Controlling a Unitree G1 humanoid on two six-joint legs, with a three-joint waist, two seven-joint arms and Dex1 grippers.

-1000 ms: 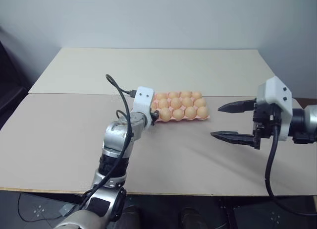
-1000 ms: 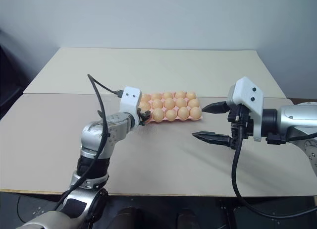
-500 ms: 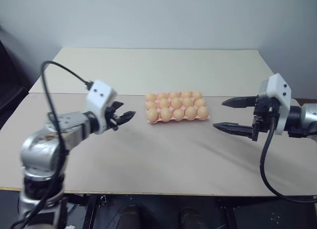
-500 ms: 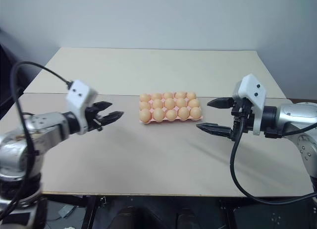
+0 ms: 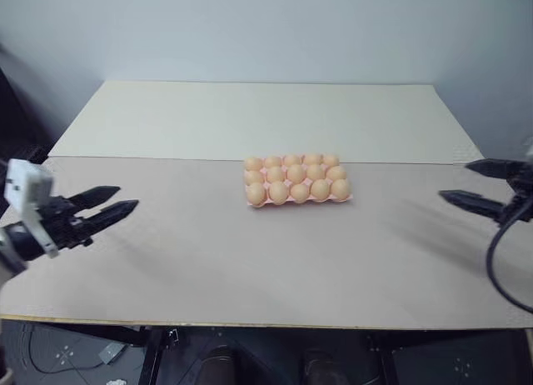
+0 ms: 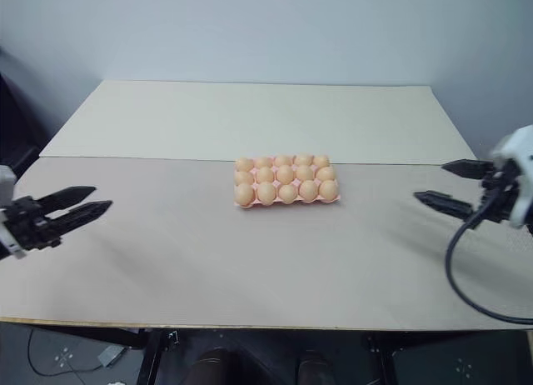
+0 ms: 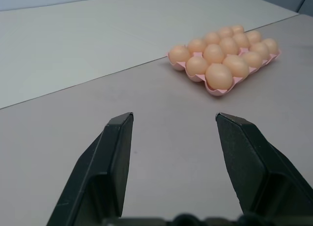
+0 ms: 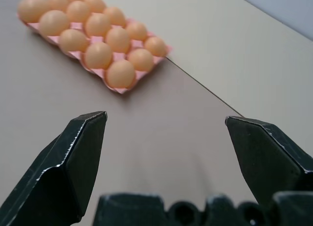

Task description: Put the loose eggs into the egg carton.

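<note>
The pale-pink egg carton (image 5: 343, 200) lies at the table's middle, and tan-orange eggs (image 5: 296, 173) fill its three rows of cups. Every egg I see sits in a cup; no loose eggs are in view. My left gripper (image 5: 125, 197) hangs over the table's left edge, far from the carton, pointing toward it. It is open, with bare table between its fingers (image 7: 117, 152). Over at the right edge, my right gripper (image 5: 455, 178) is open wide and empty, also aimed at the carton. Both wrist views show the carton (image 8: 35, 26) well beyond the fingertips.
The beige table (image 5: 266, 260) has a seam (image 5: 166, 158) running across it just behind the carton. A plain pale wall (image 5: 266, 27) rises behind the far edge. Dark floor shows below the near edge.
Both arms have swung outward. The left gripper drew back from the carton's left end to the table's left edge. The right gripper moved off to the right edge, still open.
</note>
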